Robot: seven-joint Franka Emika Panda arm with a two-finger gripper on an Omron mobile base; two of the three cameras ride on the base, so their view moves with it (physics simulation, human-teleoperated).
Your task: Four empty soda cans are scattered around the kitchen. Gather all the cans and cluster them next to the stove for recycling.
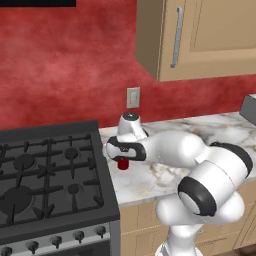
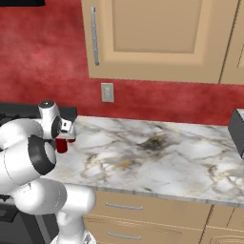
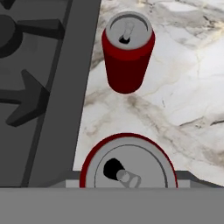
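Note:
A red soda can [image 3: 128, 168] with a silver top sits close up between my finger tips, and my gripper [image 3: 129, 180] is shut on it. From the base the same can [image 1: 123, 164] [image 2: 61, 145] shows just under the hand [image 1: 125, 150] [image 2: 65, 127], low over the marble counter [image 1: 150, 180] beside the stove's right edge. A second red soda can [image 3: 127, 54] stands upright on the counter a little farther on, also close to the stove [image 3: 39, 87] [image 1: 45, 175]. Whether the held can touches the counter I cannot tell.
A dark appliance [image 1: 249, 107] [image 2: 237, 129] stands at the counter's far right. A wall outlet [image 1: 133, 97] [image 2: 107, 92] is set in the red backsplash, with wooden upper cabinets [image 1: 200, 35] [image 2: 157, 38] above. The counter [image 2: 157, 152] stretches right.

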